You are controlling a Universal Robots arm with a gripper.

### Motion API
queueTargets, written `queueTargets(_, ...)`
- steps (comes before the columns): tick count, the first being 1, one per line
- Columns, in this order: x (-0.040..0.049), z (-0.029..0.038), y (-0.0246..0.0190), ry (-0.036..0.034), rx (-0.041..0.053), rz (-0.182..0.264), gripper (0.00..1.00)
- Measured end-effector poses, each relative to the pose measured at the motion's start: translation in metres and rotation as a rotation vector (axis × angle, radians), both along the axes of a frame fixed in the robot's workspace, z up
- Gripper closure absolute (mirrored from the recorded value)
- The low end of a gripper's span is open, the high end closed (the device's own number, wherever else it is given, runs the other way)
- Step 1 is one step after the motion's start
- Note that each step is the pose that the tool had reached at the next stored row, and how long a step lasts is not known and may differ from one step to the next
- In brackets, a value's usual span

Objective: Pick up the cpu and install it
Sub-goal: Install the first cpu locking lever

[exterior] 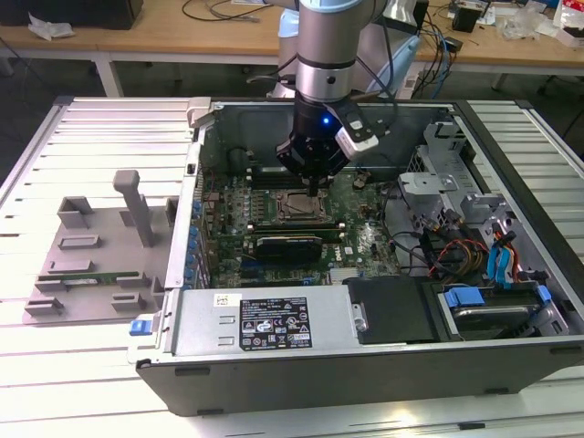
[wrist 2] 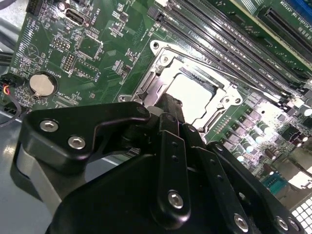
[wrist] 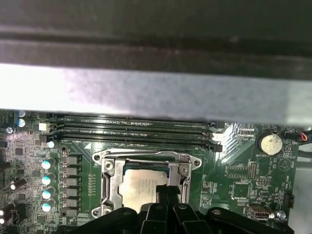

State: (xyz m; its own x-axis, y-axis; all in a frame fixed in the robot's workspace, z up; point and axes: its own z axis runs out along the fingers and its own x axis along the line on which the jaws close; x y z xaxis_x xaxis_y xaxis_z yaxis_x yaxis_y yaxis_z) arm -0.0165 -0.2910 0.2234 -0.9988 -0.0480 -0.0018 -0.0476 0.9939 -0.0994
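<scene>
The cpu (wrist: pixel 138 189) is a silver-grey square lying flat inside the motherboard socket, whose metal frame (wrist: pixel 108 181) stands open around it. It shows as a bright square (wrist 2: pixel 196 95) in the second wrist view. My gripper (wrist: pixel 168 193) hangs just above the socket, its black fingers pressed together, and their tip is over one edge of the chip. In the exterior view the gripper (exterior: pixel 317 189) sits low over the socket (exterior: pixel 297 208) in the middle of the open computer case. Whether the tip touches the chip I cannot tell.
Dark memory slots (wrist: pixel 136 130) run beside the socket. A round coin battery (wrist: pixel 271 143) sits off to one side. The case (exterior: pixel 274 365) has a power supply at the front and drive bays with cables (exterior: pixel 493 255) at the exterior view's right. A grey fixture (exterior: pixel 91 246) lies on the exterior view's left.
</scene>
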Motion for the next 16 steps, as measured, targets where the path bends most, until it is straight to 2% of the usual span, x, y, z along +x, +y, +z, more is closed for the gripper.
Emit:
queueTargets(13,0.0,0.0068,0.0,0.0,-0.0297,0.0,0.89)
queueTargets(16,0.0,0.0096,-0.0001,0.0,-0.0456,0.0,0.89)
